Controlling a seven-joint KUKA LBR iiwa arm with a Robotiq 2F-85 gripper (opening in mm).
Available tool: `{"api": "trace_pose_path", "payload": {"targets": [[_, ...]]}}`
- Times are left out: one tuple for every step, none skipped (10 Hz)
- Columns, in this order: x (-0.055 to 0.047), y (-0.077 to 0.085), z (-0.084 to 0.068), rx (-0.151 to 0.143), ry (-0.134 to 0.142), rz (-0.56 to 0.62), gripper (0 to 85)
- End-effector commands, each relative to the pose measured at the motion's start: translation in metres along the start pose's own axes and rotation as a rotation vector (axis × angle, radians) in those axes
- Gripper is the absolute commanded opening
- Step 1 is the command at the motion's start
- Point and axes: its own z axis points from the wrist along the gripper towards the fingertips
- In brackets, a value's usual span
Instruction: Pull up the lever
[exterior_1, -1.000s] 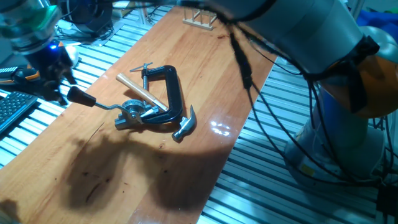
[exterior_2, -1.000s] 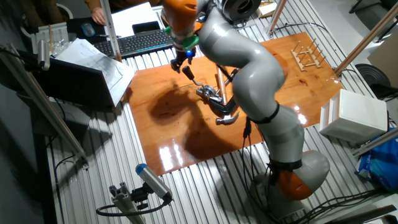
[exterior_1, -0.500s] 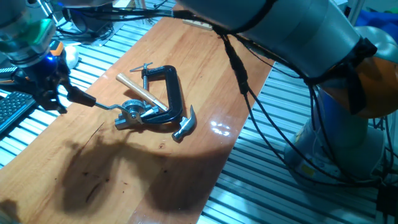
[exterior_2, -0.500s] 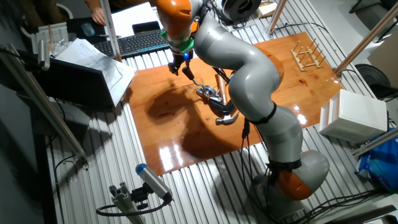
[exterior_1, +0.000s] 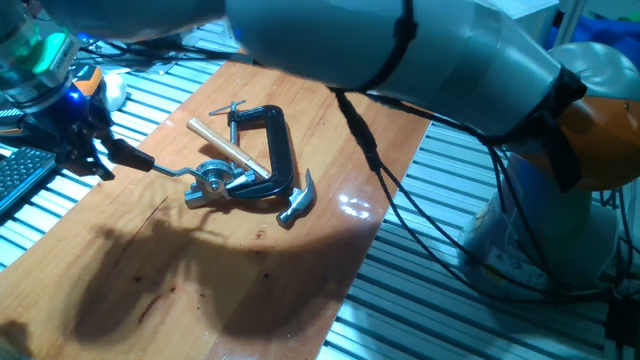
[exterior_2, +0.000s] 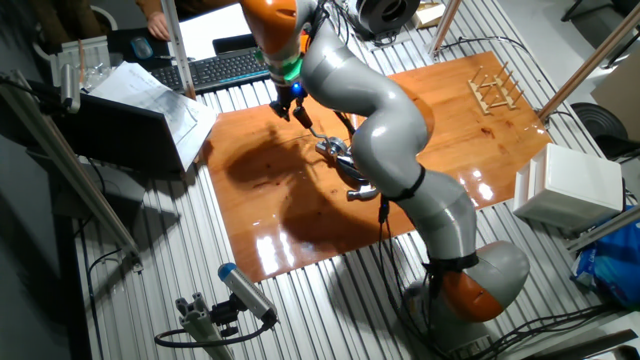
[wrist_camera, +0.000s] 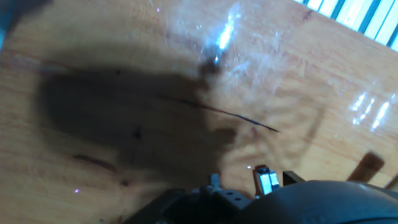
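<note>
The lever lies low over the wooden table (exterior_1: 250, 290). Its dark red-brown knob (exterior_1: 130, 155) points left, and a thin bent silver arm runs right to the small silver hub (exterior_1: 212, 178). My gripper (exterior_1: 92, 152) hangs just left of the knob, at the table's left edge, its dark fingers close beside the knob's tip. I cannot tell whether they touch it. In the other fixed view the gripper (exterior_2: 284, 108) sits just above and left of the lever (exterior_2: 305, 120). The hand view is blurred and shows mostly shadowed wood.
A pale wooden-handled hammer (exterior_1: 225, 147) and a black C-clamp (exterior_1: 278, 140) lie right beside the hub. A keyboard (exterior_2: 222, 68) sits off the table's far side. A small wooden rack (exterior_2: 497, 88) stands at the table's other end. My arm spans overhead.
My gripper has dropped slightly, while the arm above swung over the table. The lever, hammer and clamp have not moved.
</note>
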Motion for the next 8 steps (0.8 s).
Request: {"api": "trace_pose_path", "payload": {"targets": [[0.004, -0.002, 0.000, 0.001, 0.002, 0.000, 34.0], [0.009, -0.002, -0.001, 0.004, 0.002, 0.001, 17.0], [0.012, -0.003, -0.003, -0.001, 0.003, 0.000, 0.0], [0.016, -0.004, -0.005, 0.001, 0.008, 0.001, 0.0], [0.020, -0.005, -0.008, 0.009, 0.010, 0.002, 0.0], [0.024, -0.005, -0.010, 0.019, 0.009, 0.003, 0.0], [0.028, -0.006, -0.012, 0.027, 0.011, 0.004, 0.0], [0.032, -0.007, -0.012, 0.031, 0.009, 0.004, 0.0]]}}
